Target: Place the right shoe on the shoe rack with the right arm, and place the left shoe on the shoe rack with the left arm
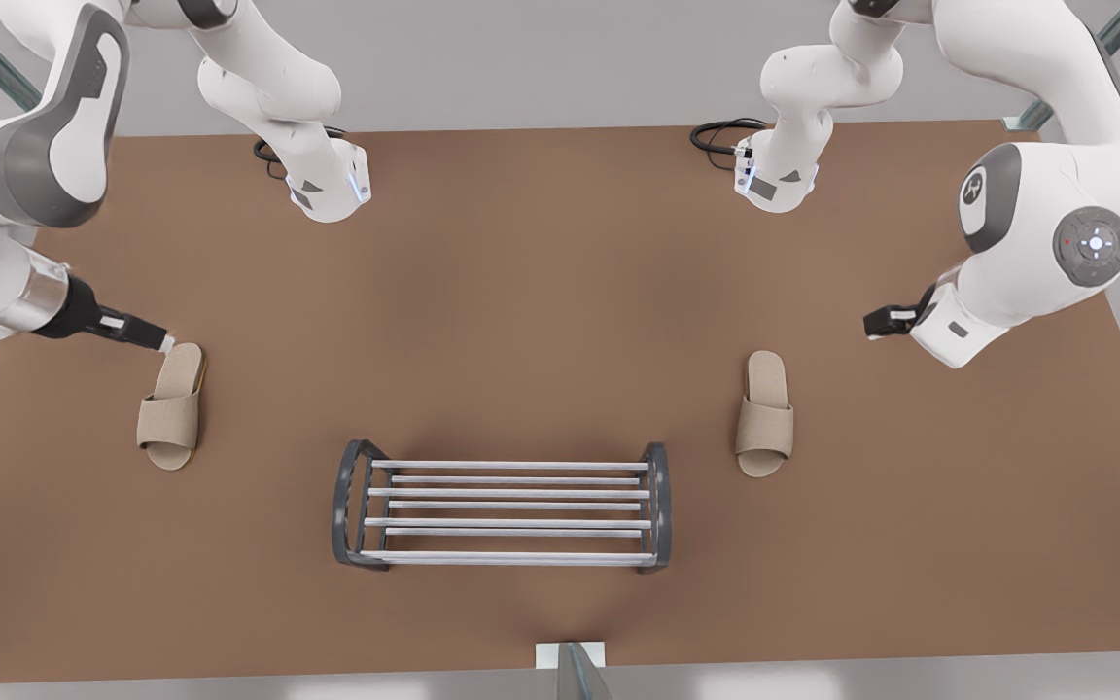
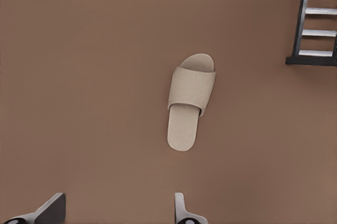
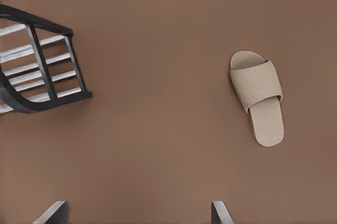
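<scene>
Both claws are hanging open over the table (image 1: 541,292). The right claw (image 1: 163,342) is hovering near the right shoe (image 1: 172,406), which is lying at the shoe rack's (image 1: 502,510) ten o'clock. The left claw (image 1: 873,324) is hovering near the left shoe (image 1: 765,413), lying at two o'clock. The slippers are looking light and soft, so pinching the wide strap is probably suiting them best.

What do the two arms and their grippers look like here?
Left arm and right arm: white rounded segments, grey joint covers, black cables looped at the bases. Left gripper and right gripper: black with white-tipped fingers. The right arm has a silver wrist band.
</scene>
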Robot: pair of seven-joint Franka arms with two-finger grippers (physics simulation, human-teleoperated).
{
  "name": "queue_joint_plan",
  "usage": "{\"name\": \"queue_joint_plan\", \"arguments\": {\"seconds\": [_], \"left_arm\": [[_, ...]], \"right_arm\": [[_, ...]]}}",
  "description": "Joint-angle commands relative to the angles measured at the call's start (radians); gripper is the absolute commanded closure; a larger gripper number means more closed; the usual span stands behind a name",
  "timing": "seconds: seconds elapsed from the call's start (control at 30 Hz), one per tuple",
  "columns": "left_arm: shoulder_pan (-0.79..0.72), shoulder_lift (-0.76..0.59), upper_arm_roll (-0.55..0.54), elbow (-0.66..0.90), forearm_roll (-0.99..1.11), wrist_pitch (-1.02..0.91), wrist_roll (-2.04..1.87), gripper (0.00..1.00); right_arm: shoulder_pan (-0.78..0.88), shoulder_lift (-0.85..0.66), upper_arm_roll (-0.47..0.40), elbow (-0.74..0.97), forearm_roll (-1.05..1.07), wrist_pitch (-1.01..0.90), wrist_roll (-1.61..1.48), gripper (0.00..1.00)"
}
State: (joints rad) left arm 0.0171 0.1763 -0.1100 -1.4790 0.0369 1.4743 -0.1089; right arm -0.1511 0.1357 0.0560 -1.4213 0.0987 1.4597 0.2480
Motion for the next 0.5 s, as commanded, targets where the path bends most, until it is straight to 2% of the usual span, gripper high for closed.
{"name": "queue_joint_plan", "arguments": {"seconds": [0.0,0.07,0.1,0.13,0.17,0.2,0.27,0.3,0.33,0.37,0.4,0.47], "left_arm": [[0.000,0.005,0.000,0.000,0.003,0.049,-0.071,0.00],[0.001,0.023,0.001,-0.007,0.000,0.050,-0.092,0.00],[0.001,0.003,0.006,-0.110,-0.002,0.063,-0.090,0.00],[-0.008,-0.052,0.001,-0.335,-0.113,0.342,-0.265,0.00],[-0.008,-0.063,0.003,-0.443,-0.173,0.487,-0.284,0.00],[-0.008,-0.081,0.001,-0.607,-0.215,0.730,-0.282,0.00],[-0.008,-0.067,0.001,-0.834,-0.325,1.144,-0.253,0.00],[-0.008,-0.066,0.000,-0.885,-0.374,1.245,-0.245,0.00],[-0.008,-0.064,0.000,-0.908,-0.500,1.281,-0.160,0.00],[-0.008,-0.067,0.003,-0.911,-0.900,1.233,0.125,0.00],[-0.008,-0.070,0.004,-0.943,-1.195,1.235,0.403,0.00],[-0.035,-0.075,-0.022,-1.011,-1.246,1.420,0.492,0.00]], "right_arm": [[0.004,-0.005,0.001,-0.001,0.030,0.085,0.706,0.00],[0.007,-0.007,0.001,-0.001,0.027,0.113,0.686,0.00],[0.005,-0.005,0.001,-0.013,0.033,0.140,0.689,0.02],[-0.002,-0.016,-0.007,-0.059,0.075,0.195,0.695,0.03],[-0.002,-0.025,-0.018,-0.094,0.079,0.220,0.714,0.02],[-0.002,-0.053,-0.019,-0.178,0.078,0.316,0.718,0.03],[-0.001,-0.119,-0.042,-0.347,0.111,0.476,0.767,0.03],[-0.001,-0.145,-0.045,-0.410,0.114,0.542,0.818,0.03],[-0.002,-0.186,-0.047,-0.516,0.165,0.672,0.902,0.02],[-0.002,-0.220,-0.047,-0.611,0.194,0.813,0.907,0.00],[-0.002,-0.231,-0.050,-0.648,0.230,0.849,0.907,0.00],[-0.004,-0.255,-0.068,-0.760,0.253,1.013,0.901,0.00]]}}
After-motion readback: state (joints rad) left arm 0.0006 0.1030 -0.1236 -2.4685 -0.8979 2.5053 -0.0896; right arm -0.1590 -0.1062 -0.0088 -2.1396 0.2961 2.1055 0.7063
